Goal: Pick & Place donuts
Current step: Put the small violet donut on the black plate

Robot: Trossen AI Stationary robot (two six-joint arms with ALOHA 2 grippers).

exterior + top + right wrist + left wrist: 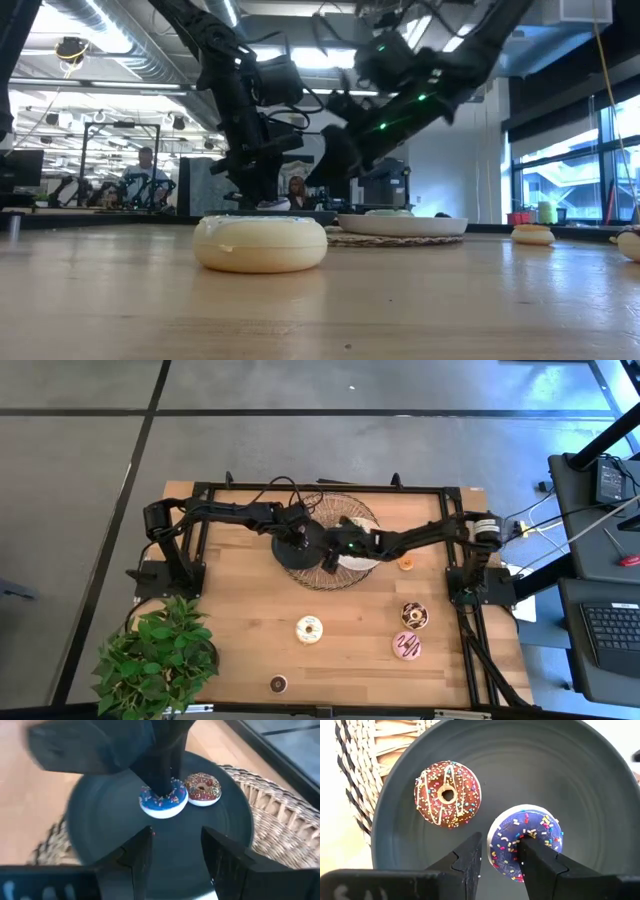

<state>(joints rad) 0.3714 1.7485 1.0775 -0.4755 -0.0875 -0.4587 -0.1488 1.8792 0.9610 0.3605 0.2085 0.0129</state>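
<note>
Two donuts are sitting on the black plate (pixel 600 810): the left gripper (pixel 500 857) is pinching the purple donut's (pixel 526 842) rim, the brown donut (pixel 448 795) lying beside it. The right gripper (pixel 175 847) is hovering partly open nearby.

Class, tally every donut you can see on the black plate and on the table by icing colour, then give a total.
Brown donuts: 3
Purple donut: 1
Cream donut: 1
Pink donut: 1
Orange donut: 1
Total: 7
</note>
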